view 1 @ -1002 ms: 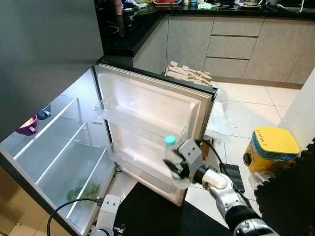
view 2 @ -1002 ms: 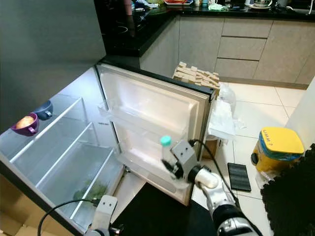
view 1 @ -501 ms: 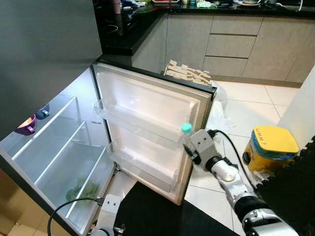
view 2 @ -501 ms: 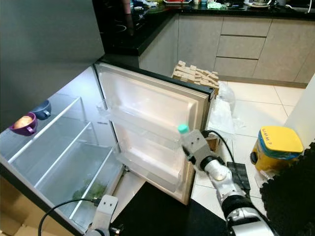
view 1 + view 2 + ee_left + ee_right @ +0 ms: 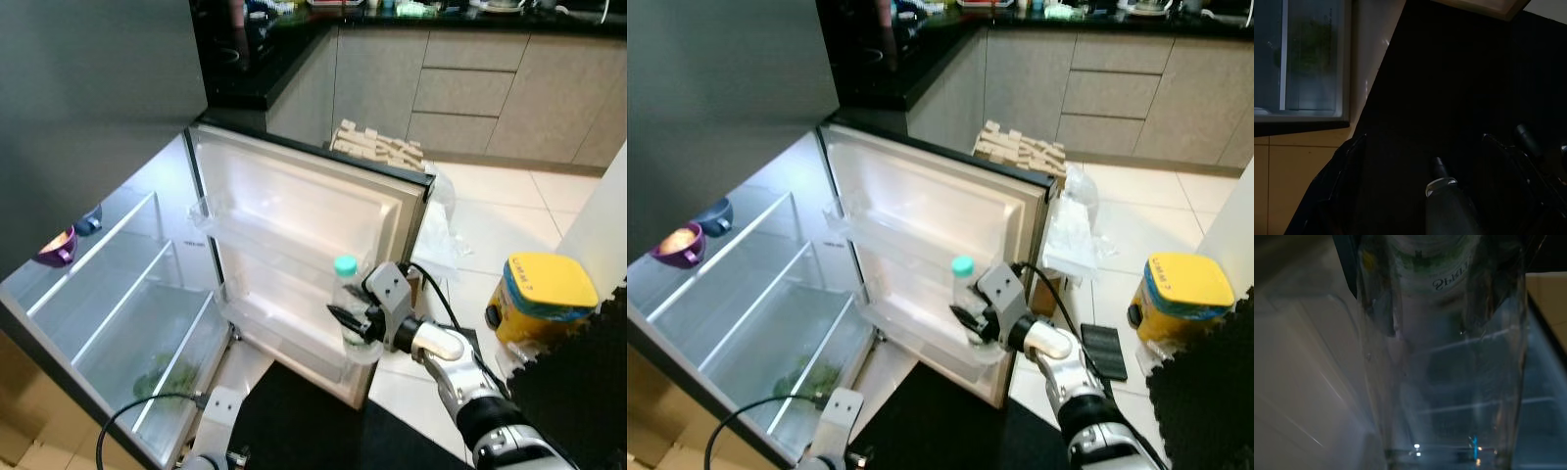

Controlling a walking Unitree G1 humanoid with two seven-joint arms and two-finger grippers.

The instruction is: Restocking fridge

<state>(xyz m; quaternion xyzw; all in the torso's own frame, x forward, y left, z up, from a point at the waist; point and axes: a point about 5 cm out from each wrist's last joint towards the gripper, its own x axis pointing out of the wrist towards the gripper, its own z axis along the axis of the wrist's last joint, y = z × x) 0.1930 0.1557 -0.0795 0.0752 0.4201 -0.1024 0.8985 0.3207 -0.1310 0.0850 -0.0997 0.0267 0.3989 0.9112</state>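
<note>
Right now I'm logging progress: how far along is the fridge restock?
Done: the fridge door stands open, and two bowls and some greens sit inside. In hand: the right end effector grips a clear bottle with a teal cap, held upright in front of the open door. Left: setting it down and releasing. The left end effector hangs idle.

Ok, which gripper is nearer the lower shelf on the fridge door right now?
Right. The right gripper holds the bottle in front of the door, well above the lower shelf. The left gripper hangs low by the robot's body, over the dark mat, well away from the door.
</note>
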